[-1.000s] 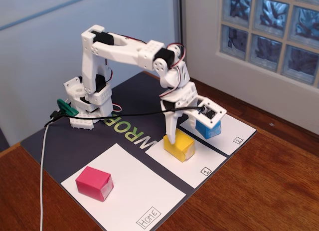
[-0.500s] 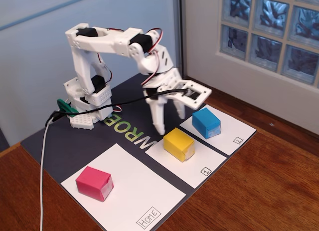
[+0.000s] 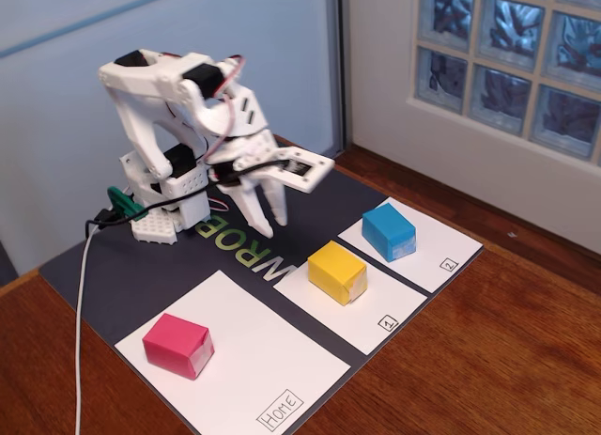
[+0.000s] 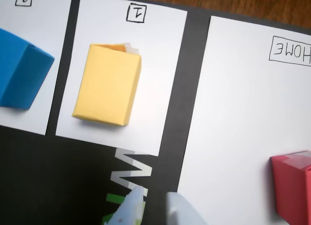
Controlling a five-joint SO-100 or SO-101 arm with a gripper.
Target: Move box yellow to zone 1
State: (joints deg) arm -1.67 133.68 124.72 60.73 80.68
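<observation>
Resting on zone 1, yellow box released

Sitting flat on zone 1 (image 3: 349, 295), the box yellow (image 3: 337, 272) lies fully inside the sheet's edges, its whitish end toward the boxed "1". The gripper (image 3: 266, 216) hangs empty above the dark mat, far-left of the box and well apart from it, jaws a little apart. Little remains to go wrong: a low sweep to the right could nudge the box or the blue block (image 3: 389, 233) off its sheet.
</observation>
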